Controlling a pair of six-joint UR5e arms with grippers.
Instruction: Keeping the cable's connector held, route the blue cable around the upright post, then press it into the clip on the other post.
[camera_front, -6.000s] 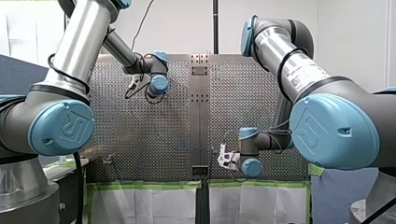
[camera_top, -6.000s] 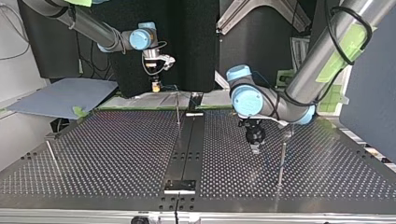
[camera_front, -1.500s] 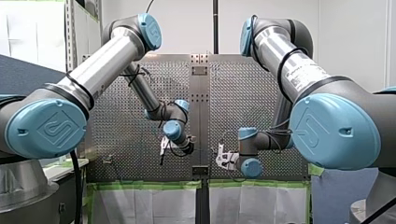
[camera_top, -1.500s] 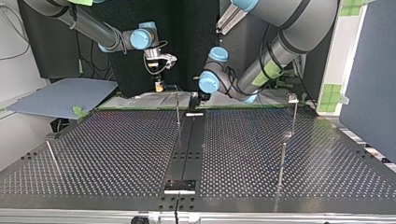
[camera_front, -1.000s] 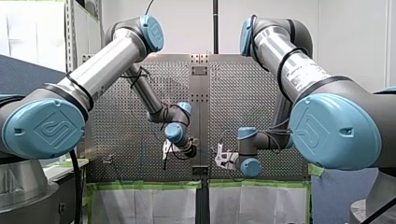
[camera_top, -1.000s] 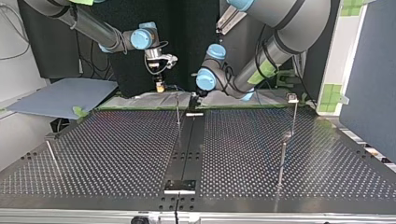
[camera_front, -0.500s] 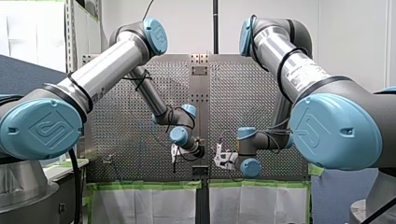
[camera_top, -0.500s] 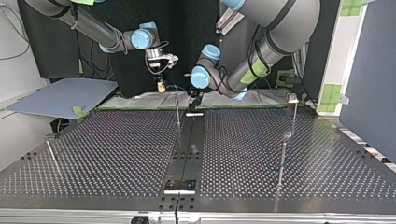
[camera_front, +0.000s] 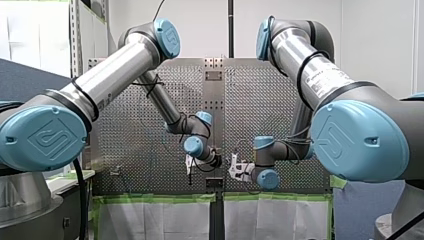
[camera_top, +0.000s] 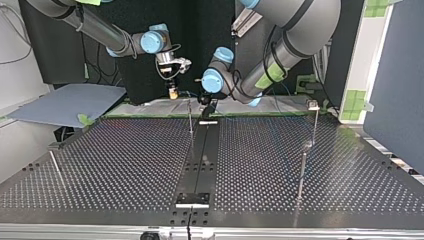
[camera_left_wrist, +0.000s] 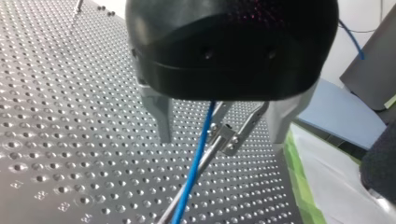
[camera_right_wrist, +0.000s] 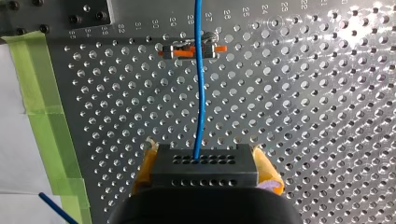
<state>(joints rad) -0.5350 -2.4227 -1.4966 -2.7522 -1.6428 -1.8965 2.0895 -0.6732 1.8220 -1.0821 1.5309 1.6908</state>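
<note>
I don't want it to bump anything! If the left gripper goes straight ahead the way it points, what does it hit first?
Probably the blue cable, already between my left gripper's open fingers, then the metal clip on its post just behind; depth is hard to judge.

Left gripper (camera_left_wrist: 219, 137) jaws spread, post (camera_left_wrist: 229, 141) and cable (camera_left_wrist: 196, 163) stand in the gap between them; cable strung from connector (camera_right_wrist: 205, 170) clamped in right gripper (camera_right_wrist: 206, 158) to the post bars that stretch; table (camera_top: 125, 160) otherwise open, save two rods (camera_top: 302, 170) at top view's right, one tilted rod (camera_top: 56, 167) at its left.
</note>
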